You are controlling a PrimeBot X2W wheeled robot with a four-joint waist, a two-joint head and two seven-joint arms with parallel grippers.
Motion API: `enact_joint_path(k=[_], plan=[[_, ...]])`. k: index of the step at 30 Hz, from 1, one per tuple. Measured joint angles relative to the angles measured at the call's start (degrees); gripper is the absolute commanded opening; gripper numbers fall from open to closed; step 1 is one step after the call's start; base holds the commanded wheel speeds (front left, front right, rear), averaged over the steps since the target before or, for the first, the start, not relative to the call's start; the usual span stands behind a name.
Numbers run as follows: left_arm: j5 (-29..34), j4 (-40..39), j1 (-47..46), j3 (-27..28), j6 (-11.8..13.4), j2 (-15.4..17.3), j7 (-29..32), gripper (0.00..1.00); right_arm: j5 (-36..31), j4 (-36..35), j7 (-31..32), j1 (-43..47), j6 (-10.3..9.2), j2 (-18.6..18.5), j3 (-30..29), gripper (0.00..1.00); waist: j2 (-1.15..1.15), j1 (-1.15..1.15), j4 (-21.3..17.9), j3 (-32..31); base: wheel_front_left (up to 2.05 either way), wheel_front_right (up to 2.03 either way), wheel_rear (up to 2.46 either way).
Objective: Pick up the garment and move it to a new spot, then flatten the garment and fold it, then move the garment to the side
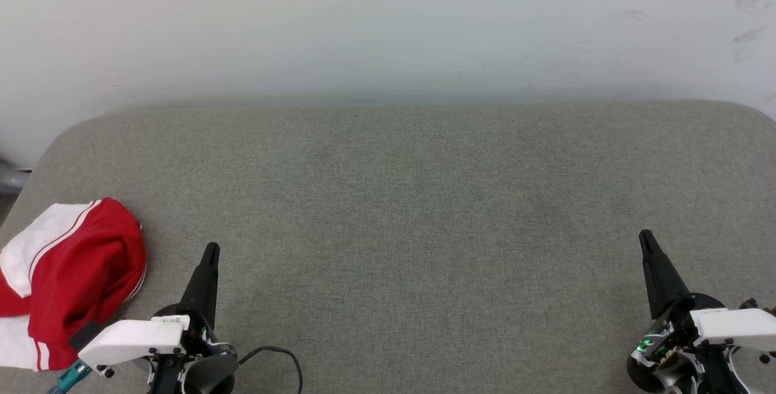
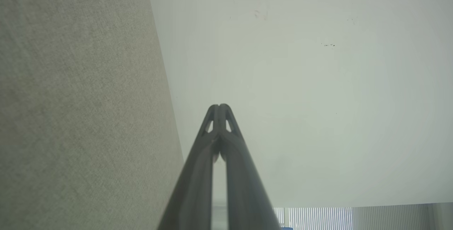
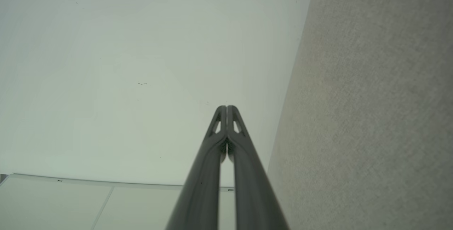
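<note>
The garment (image 1: pixel 79 273), red with white sleeves and striped trim, lies crumpled at the left edge of the grey padded table (image 1: pixel 400 200). My left gripper (image 1: pixel 211 250) hovers just right of it, shut and holding nothing. In the left wrist view the left gripper (image 2: pixel 219 107) has its fingertips pressed together against the white wall. My right gripper (image 1: pixel 645 236) sits at the lower right, far from the garment, shut and holding nothing. The right wrist view shows the right gripper (image 3: pixel 226 107) with its tips together.
A white wall (image 1: pixel 388 24) rises behind the table's far edge. A black cable (image 1: pixel 282 357) loops near my left wrist at the front edge. The table's rounded corners fall away at far left and far right.
</note>
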Motion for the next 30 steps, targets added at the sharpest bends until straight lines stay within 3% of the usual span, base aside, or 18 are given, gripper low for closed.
enact_joint_path(k=[30], plan=[[0.00,0.00,0.00,-0.01,0.00,0.00,0.00,0.00,0.00,0.00,0.00,0.00,0.00,0.00,0.00,0.00,0.00,0.00,0.00,0.00,0.00,0.00,0.00]])
